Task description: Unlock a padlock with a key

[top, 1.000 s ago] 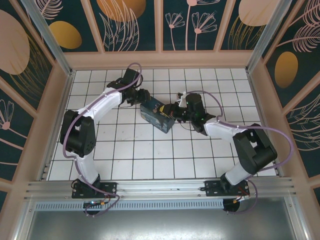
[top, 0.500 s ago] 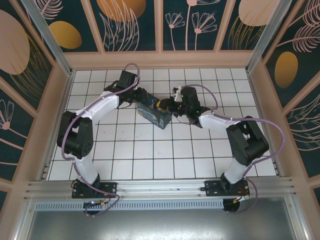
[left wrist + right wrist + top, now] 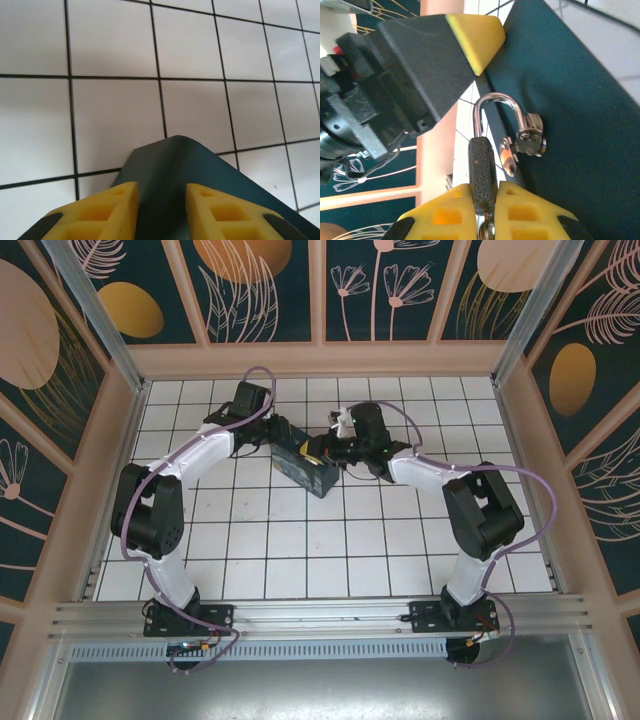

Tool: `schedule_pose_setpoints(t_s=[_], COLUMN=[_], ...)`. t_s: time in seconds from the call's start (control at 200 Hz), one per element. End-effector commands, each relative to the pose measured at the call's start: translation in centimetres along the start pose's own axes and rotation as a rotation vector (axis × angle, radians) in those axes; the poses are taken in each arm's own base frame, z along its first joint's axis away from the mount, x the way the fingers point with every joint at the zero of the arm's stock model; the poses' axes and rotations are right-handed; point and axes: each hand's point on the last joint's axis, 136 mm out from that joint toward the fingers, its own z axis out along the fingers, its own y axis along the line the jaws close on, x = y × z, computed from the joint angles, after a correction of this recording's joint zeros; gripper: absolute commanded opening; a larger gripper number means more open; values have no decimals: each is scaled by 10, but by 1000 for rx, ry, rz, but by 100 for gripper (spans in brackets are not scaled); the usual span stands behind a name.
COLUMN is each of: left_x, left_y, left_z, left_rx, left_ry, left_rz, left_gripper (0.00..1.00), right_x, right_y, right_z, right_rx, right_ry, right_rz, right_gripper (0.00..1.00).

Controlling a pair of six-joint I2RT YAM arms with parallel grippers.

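Note:
The padlock [image 3: 481, 165], with a dark rough body and a silver shackle [image 3: 496, 101], hangs from a metal hasp [image 3: 530, 136] on the dark blue box [image 3: 580, 125]. My right gripper [image 3: 484, 188] is shut on the padlock's body. A silvery bit [image 3: 490, 231], perhaps the key, peeks out under the body between the fingers and is mostly hidden. My left gripper [image 3: 160, 192] is closing on a corner of the box [image 3: 172, 170], and one of its fingers [image 3: 470, 35] touches the box's edge. From above, both grippers [image 3: 281, 434] [image 3: 326, 449] meet at the box [image 3: 303, 468].
White tiled floor [image 3: 330, 540] spreads in front of the box. Peach-framed walls [image 3: 320, 358] close in the back and sides. Purple cables [image 3: 262, 372] loop above both arms.
My right gripper has moved left and toward the back wall along the box's far end. The box and my left gripper have shifted slightly left with it.

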Motion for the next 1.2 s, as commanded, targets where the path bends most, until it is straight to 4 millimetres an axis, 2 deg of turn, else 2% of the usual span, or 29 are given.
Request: schedule_pose_setpoints(t_s=[0.0,0.125,0.27,0.4,0.49,0.515,0.606,0.711,0.766,0.851,0.986,1.196], left_x=[77,78,81,85,90,90,84,70,64,57,53,48], left_y=[-1,-4,-3,1,6,7,9,0,-4,-8,-7,-5], left_z=[8,11,11,13,15,15,10,2,1,1,4,6], left_rx=[-5,10,13,3,-18,-26,-46,-31,-22,-17,-32,-54], left_ry=[274,287,294,303,314,314,294,259,251,242,240,230], left_rz=[2,-3,-5,-6,-8,-10,-13,-14,-14,-17,-28,-38], left_gripper=[31,31,31,30,29,29,30,31,31,31,31,31], right_x=[6,-18,-36,-45,-44,-54,-54,-56,-59,-66,-70,-75], right_y=[-2,-3,-1,-14,-21,-28,-44,-56,-55,-53,-53,-51], right_z=[-3,-10,-2,2,1,-9,-23,-39,-43,-46,-55,-86], right_rx=[-10,-51,-72,-33,3,30,156,213,210,227,306,471], right_ry=[-25,-137,-182,-221,-226,-249,-234,-222,-221,-231,-238,-270], right_rz=[89,154,161,171,161,154,103,84,78,49,-7,-124], right_gripper=[0,0,0,0,0,0,0,15,23,27,31,33])
